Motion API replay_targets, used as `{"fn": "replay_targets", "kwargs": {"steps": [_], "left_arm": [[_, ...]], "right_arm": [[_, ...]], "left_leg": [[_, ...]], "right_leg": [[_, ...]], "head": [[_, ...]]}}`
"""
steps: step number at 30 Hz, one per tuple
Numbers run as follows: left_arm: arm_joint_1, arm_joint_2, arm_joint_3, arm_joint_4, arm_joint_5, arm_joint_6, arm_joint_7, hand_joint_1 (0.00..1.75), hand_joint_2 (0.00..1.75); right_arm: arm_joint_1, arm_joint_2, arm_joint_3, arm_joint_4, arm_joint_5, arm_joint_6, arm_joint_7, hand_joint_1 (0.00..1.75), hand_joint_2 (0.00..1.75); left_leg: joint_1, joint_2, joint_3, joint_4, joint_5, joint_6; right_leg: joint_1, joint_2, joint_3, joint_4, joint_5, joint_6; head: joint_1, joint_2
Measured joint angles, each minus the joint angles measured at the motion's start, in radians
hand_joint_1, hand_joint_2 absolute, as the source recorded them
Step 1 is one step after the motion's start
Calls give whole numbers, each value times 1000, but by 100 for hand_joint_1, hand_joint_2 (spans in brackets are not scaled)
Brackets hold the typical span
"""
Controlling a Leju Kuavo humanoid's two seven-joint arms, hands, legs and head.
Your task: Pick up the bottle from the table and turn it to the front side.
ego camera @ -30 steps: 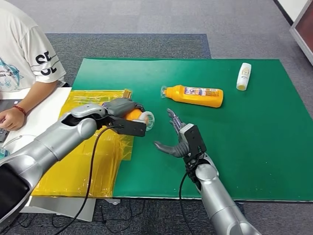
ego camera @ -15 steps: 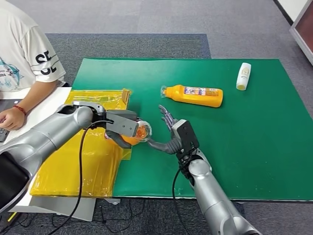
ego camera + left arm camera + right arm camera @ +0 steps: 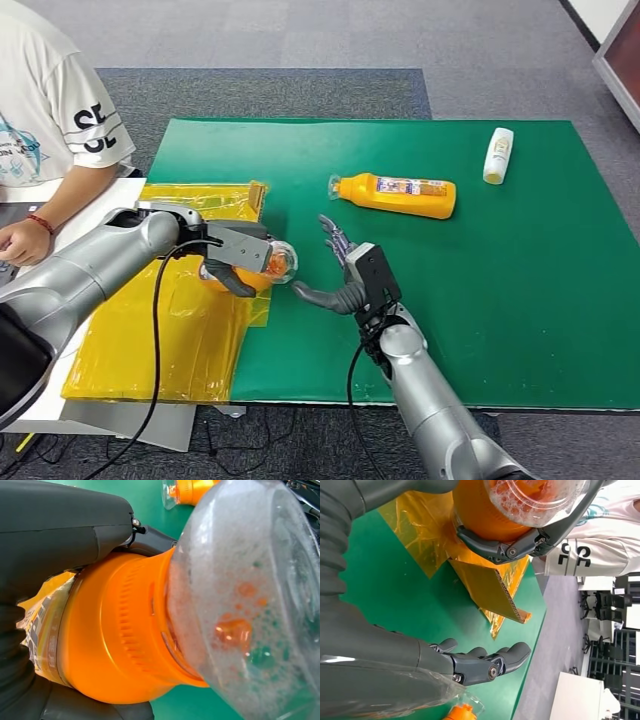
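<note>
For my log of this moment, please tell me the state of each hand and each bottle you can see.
left hand: grips the held orange bottle
held orange bottle: lifted, clear cap toward right hand
right hand: open, holds nothing
second orange bottle: lying on green mat
white bottle: lying on green mat

We see two silver, rounded arms with a dull metallic sheen; the left arm (image 3: pixel 90 265) trails a thin black cable behind its fingers, and the right arm (image 3: pixel 430 395) has another black cable looping at the wrist; the left hand (image 3: pixel 238 255) has a grey flat cover and dark fingers; the right hand (image 3: pixel 343 280) has a grey blocky housing behind dark, jointed fingers (image 3: pixel 486 662) with small round screws; a grey ribbed cover (image 3: pixel 335 545) sits behind them.
</note>
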Motion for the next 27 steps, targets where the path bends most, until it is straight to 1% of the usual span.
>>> {"fn": "replay_targets", "kwargs": {"steps": [4,6,11,14,16,19,23,27], "left_arm": [[-1,0,-3,3,6,-4,1,175,175],[-5,3,-8,5,32,-26,0,175,175],[-13,26,-31,10,189,-106,-46,175,175],[-15,39,-45,13,249,-112,-60,175,175],[-16,41,-58,20,257,-96,-48,175,175],[-22,35,-82,43,249,-70,5,175,175],[-34,-7,-124,112,236,-37,81,175,175],[-44,-37,-154,161,229,-31,113,175,175]], "right_arm": [[0,1,0,4,-1,0,0,0,175],[-1,3,2,6,-5,0,0,0,175],[-21,12,11,15,-28,-2,2,0,175],[-33,15,15,19,-43,-10,9,0,175],[-35,15,15,20,-49,-15,12,0,175],[-35,15,15,19,-49,-34,15,0,175],[-21,15,15,-11,-35,-63,44,0,175],[-3,14,14,-39,-32,-67,63,0,175]], "left_leg": [[0,0,0,0,0,0],[0,0,0,0,0,0],[0,0,0,0,0,0],[0,0,0,0,0,0],[0,0,0,0,0,0],[0,0,0,0,0,0],[0,0,2,0,0,0],[0,2,4,0,-1,-1]], "right_leg": [[0,0,0,0,0,0],[0,0,0,0,0,0],[0,0,0,0,0,0],[0,0,-1,0,0,0],[0,0,-1,0,0,0],[0,0,0,0,0,0],[0,1,2,0,0,0],[0,3,2,0,1,-1]], "head": [[0,0],[0,0],[0,0],[0,0],[0,0],[0,0],[0,0],[0,0]]}}
